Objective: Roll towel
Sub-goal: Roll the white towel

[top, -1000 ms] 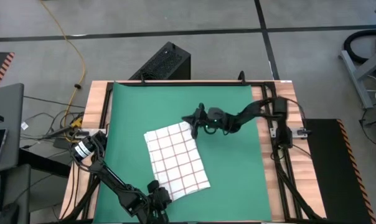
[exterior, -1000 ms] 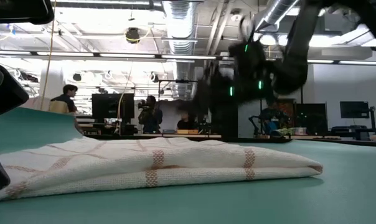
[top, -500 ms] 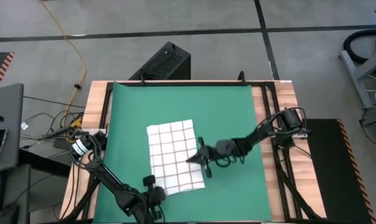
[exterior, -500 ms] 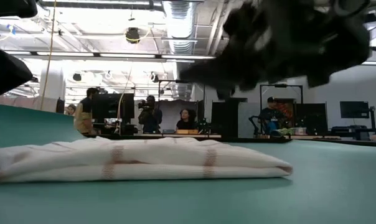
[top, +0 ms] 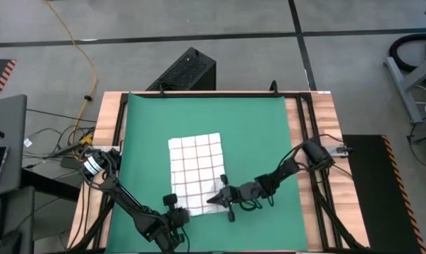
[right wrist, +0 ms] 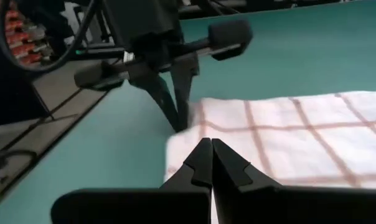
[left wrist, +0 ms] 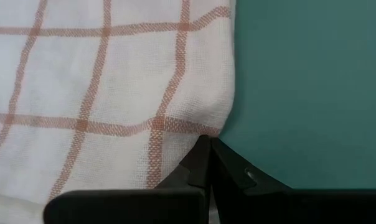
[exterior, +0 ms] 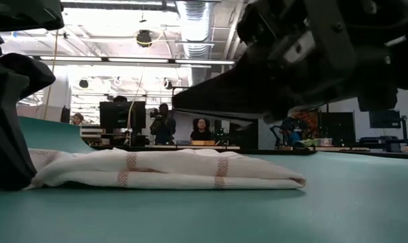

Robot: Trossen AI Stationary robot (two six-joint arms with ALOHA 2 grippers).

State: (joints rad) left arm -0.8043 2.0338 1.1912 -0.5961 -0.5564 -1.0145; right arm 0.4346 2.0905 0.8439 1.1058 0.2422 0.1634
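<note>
counter (top: 308, 169): A wooden frame is seen at both sides, with a green mat (top: 255, 134) laid over most of it. The smooth mat is judged likely to let the cloth slide instead of curling once an edge is pushed.

towel (top: 195, 169): It lies flat on the mat, nearer the front edge than the back and roughly midway between the sides, white with a red-brown grid. In the low view it appears folded, with several layers. The layers could be separated if only the top one is caught, and a loose, crooked roll would result.

left gripper (top: 174, 210): It is set at the towel's near left corner, jaws clenched with no cloth seen between them; the tips touch the cloth edge in the left wrist view. If the corner is merely pressed rather than lifted, the towel could be dragged across the mat.

right gripper (top: 223, 200): It is set at the near right corner, jaws pressed together, nothing seen held; the tips hover above the cloth's edge in the right wrist view.

spacing: The two grippers stand near each other along the same edge. A collision is judged possible if both are driven inward, and a skewed roll if one is advanced ahead of the other.
</note>
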